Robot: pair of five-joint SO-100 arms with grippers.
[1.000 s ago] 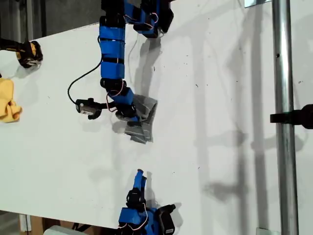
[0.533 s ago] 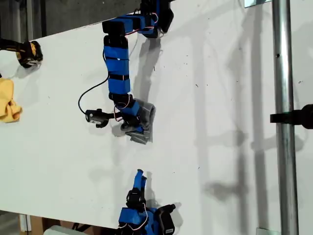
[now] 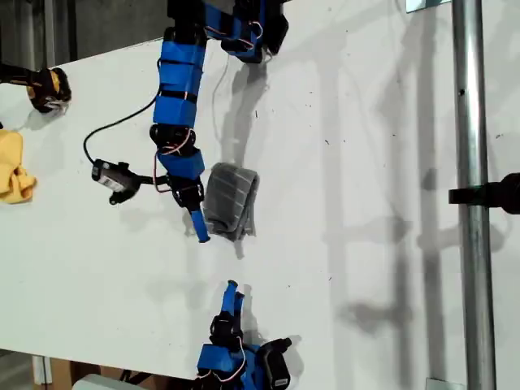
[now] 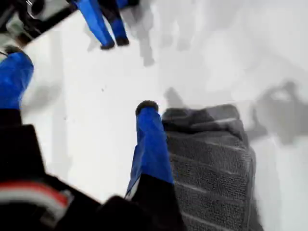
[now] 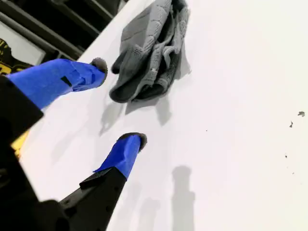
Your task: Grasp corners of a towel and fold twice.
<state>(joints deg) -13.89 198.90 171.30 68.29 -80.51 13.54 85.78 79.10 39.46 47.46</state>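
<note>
The grey white-striped towel lies folded in a small bundle on the white table, mid-table in the exterior view. Its corners are tucked into the folds and cannot be picked out. My first gripper hangs just to the exterior view's left of the towel, open and holding nothing. One fingertip stands beside the towel. My second gripper rests open near the table's front edge, pointing at the towel, with both fingertips well short of it.
A yellow cloth lies at the exterior view's left edge, with a yellow-and-black object above it. A metal pole runs down the exterior view's right side. Both arm bases stand at the table's far and near edges.
My first gripper was down on the towel and has let it go, swinging off toward the exterior view's left. The towel now lies uncovered and flatter. The second arm has not moved.
</note>
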